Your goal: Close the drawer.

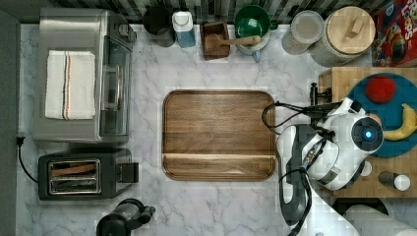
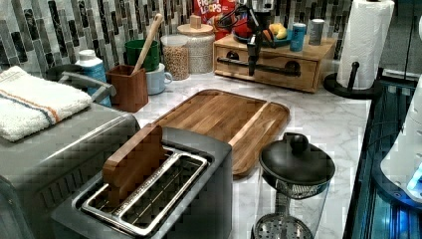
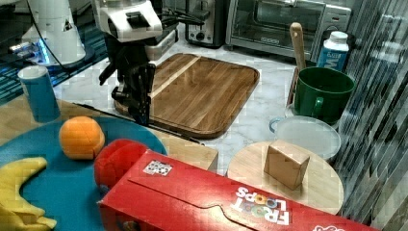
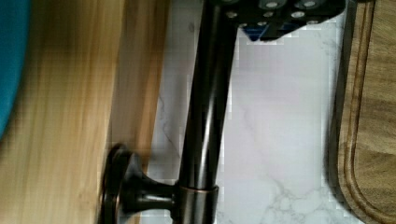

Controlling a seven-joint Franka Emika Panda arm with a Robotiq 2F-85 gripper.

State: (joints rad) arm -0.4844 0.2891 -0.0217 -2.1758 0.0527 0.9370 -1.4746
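Dark handle bar up close in wrist view, mounted on light-wood drawer front, white marble counter beneath. Gripper hanging right at the handle in left view, pointing down in front of the drawer; clenched. Drawer sitting under the butcher-block slab at the top view's right, looking pushed in or nearly so. Blue plate on the slab. Dark wooden board mid-counter, just beside the drawer, not touching.
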